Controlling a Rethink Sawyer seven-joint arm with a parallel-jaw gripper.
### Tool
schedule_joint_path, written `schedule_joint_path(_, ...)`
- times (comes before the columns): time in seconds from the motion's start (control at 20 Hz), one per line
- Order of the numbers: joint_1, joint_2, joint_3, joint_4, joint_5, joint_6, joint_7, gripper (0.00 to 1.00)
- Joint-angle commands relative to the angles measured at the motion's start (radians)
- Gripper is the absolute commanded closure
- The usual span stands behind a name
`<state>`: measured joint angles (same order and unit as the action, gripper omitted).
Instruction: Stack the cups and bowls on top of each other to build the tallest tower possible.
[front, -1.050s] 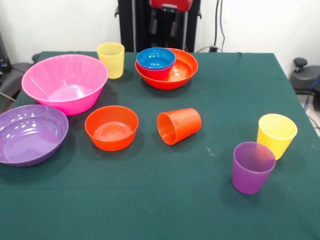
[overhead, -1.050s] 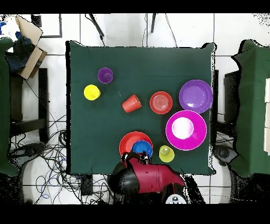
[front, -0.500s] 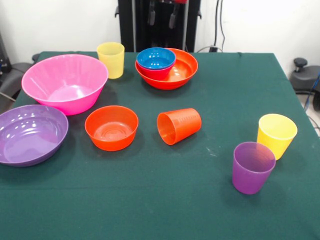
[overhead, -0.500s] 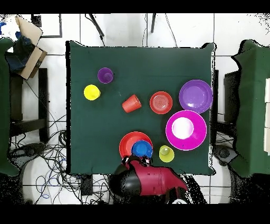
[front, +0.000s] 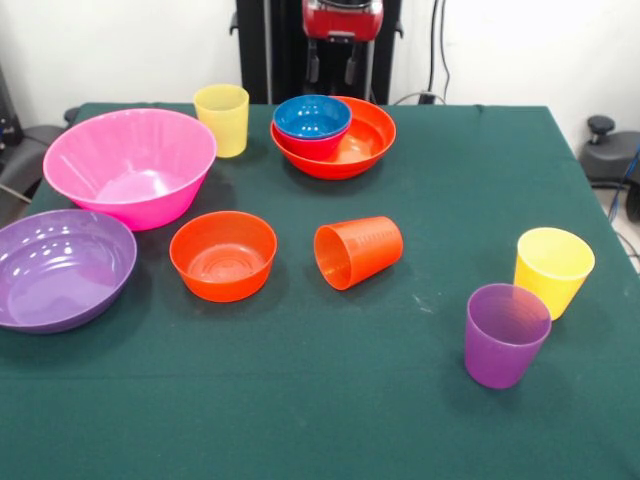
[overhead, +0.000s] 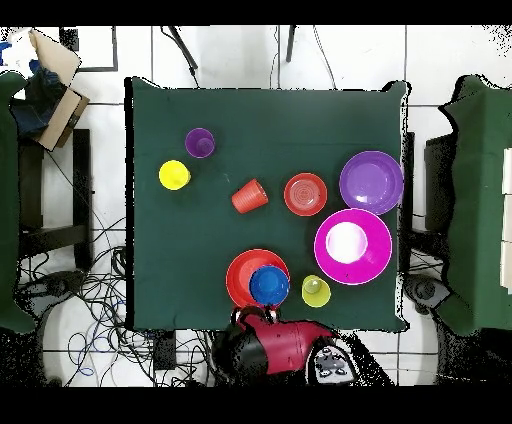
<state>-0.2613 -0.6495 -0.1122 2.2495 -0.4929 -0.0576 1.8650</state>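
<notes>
My gripper (front: 332, 72) hangs open and empty behind the table's far edge, above and beyond the wide orange bowl (front: 365, 140). Inside that bowl a blue bowl (front: 312, 116) sits nested in a magenta one. The big pink bowl (front: 130, 165) is empty, with a yellow cup (front: 222, 120) upright beside it. The shallow purple bowl (front: 60, 268) and small orange bowl (front: 222, 255) stand apart. An orange cup (front: 358, 252) lies on its side mid-table. A second yellow cup (front: 553, 270) and a purple cup (front: 506, 335) stand upright together. Overhead, the arm (overhead: 275, 345) is just off the table's edge by the blue bowl (overhead: 268, 286).
The green cloth table (front: 420, 420) ends close behind the orange bowl, with the black pedestal there. Other green-covered tables flank the table on both sides, and cables lie on the floor (overhead: 90, 290). A cardboard box (overhead: 55, 85) sits beside one of those tables.
The gripper rose almost out of the front view, then came back down lower than a second ago. The cups and bowls have not moved.
</notes>
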Motion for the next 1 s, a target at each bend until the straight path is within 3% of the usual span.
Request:
schedule_joint_path(0.05, 0.036, 0.153, -0.055, 0.020, -0.079, -0.173, 0.131, 0.00)
schedule_joint_path(0.35, 0.027, 0.141, -0.051, 0.039, -0.075, -0.175, 0.118, 0.00)
schedule_joint_path(0.6, 0.032, 0.178, -0.073, 0.036, -0.091, -0.214, 0.117, 0.00)
schedule_joint_path(1.0, 0.124, 0.413, -0.118, -0.047, -0.022, -0.404, 0.159, 0.00)
